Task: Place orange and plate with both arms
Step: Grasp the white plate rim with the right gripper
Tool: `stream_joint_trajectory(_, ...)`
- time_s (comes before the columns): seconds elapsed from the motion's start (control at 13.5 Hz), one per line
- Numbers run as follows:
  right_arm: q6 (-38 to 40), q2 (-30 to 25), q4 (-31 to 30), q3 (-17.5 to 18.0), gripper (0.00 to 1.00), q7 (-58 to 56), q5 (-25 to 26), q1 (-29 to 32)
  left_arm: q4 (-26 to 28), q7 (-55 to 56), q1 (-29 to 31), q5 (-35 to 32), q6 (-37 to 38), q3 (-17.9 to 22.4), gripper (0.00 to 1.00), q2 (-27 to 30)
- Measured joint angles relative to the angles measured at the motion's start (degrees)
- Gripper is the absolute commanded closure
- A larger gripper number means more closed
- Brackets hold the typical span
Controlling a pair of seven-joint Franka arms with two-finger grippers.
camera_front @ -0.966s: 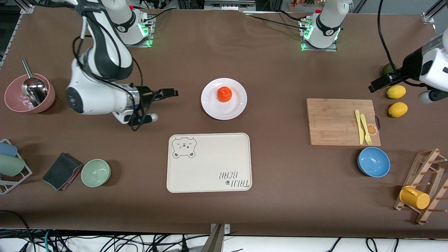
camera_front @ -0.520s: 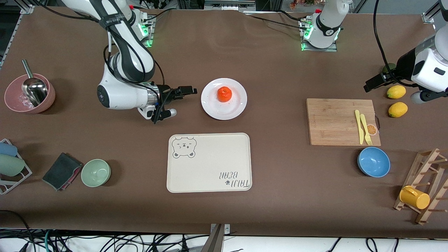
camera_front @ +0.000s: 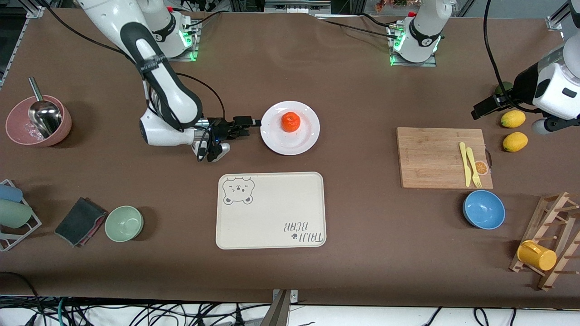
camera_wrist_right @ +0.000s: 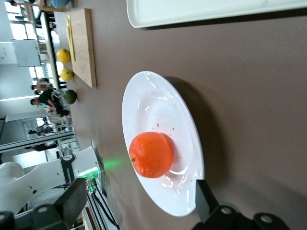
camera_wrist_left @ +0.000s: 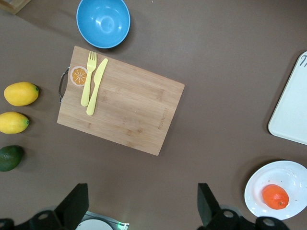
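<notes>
Table: covered in brown cloth.

Cream bear-printed tray: lies flat, nearer the front camera than the plate, apart from it.

Wooden cutting board: set toward the left arm's end; a yellow fork and yellow knife are laid side by side on it.

Plate: white, flat on the cloth near mid-table. Its rim on the right arm's side is being neared by the right gripper.

Right gripper: held low and tilted, some way above the cloth, near the plate's rim. In the right wrist view the fingers are seen spread wide, one near the rim's edge; nothing is gripped.

Left gripper: held high over the left arm's end of the table, near the lemons. In the left wrist view its fingers are seen set wide apart, and nothing is held. The arm waits.

Blue bowl: sits nearer the front camera than the board.

Two lemons: lie beside the board, toward the table's end.

Orange: rests on the plate, inside the rim, touched by neither gripper.
</notes>
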State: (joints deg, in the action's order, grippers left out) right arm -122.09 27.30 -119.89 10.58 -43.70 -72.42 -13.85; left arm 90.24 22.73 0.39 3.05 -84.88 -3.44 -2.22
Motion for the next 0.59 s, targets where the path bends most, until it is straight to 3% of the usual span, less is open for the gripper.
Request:
stream_joint_trajectory(0.3, -0.8, 5.0, -0.3, 0.0, 0.01, -12.3, -10.8, -1.3, 0.0, -0.1, 0.0, 0.0, 0.0, -0.1, 0.00, -0.2)
stream_joint_trajectory(0.45, -3.8, 5.8, -0.3, 0.1, 0.02, -13.6, -12.9, -3.1, 0.0, -0.1, 0.0, 0.0, 0.0, -0.1, 0.00, -0.3)
stream_joint_trajectory(0.59, -5.7, 5.9, -0.3, 0.2, 0.12, -13.7, -14.1, -4.9, 0.0, -0.1, -0.1, 0.0, 0.0, -0.2, 0.00, -0.3)
